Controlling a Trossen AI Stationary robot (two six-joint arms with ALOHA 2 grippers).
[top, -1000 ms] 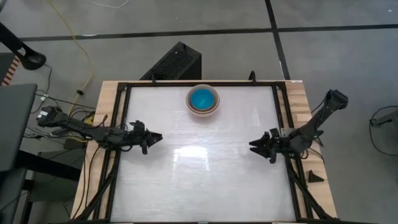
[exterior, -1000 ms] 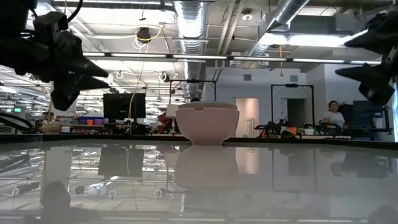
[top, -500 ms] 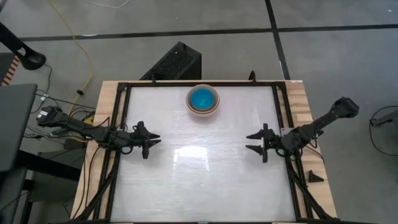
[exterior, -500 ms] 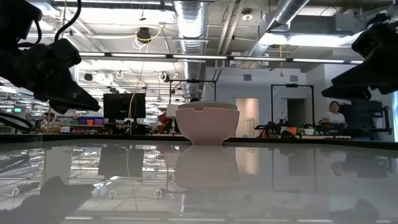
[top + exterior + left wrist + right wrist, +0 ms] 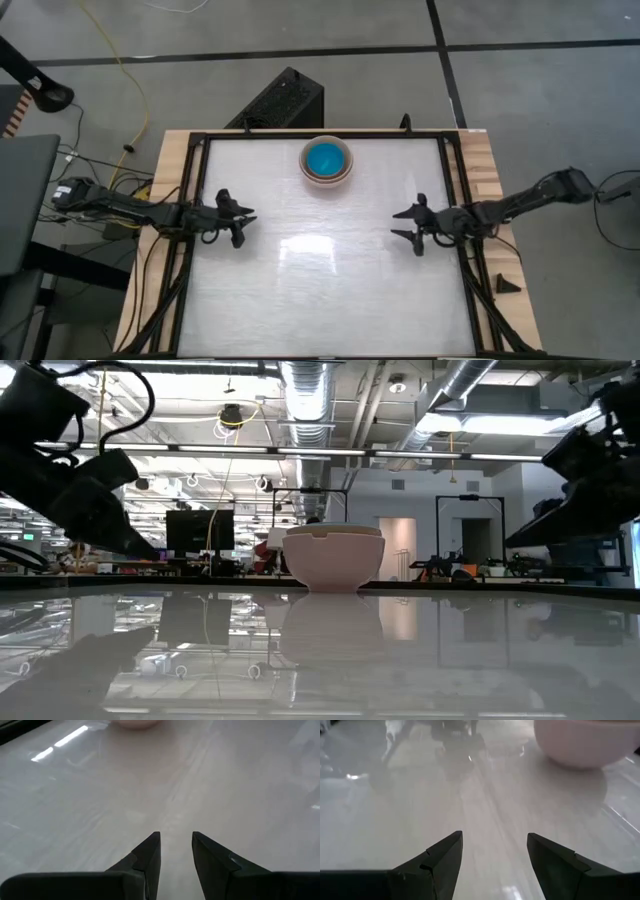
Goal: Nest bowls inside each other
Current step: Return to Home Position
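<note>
The bowls (image 5: 326,161) are seen nested in one stack by the far edge of the table (image 5: 330,300), with blue innermost and pale pink outermost. The left gripper (image 5: 243,222) and the right gripper (image 5: 398,224) are held at opposite sides, well apart from the stack, each with fingers spread.

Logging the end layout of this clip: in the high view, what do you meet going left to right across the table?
left gripper, open and empty → nested stack of bowls, blue one innermost → right gripper, open and empty
</note>
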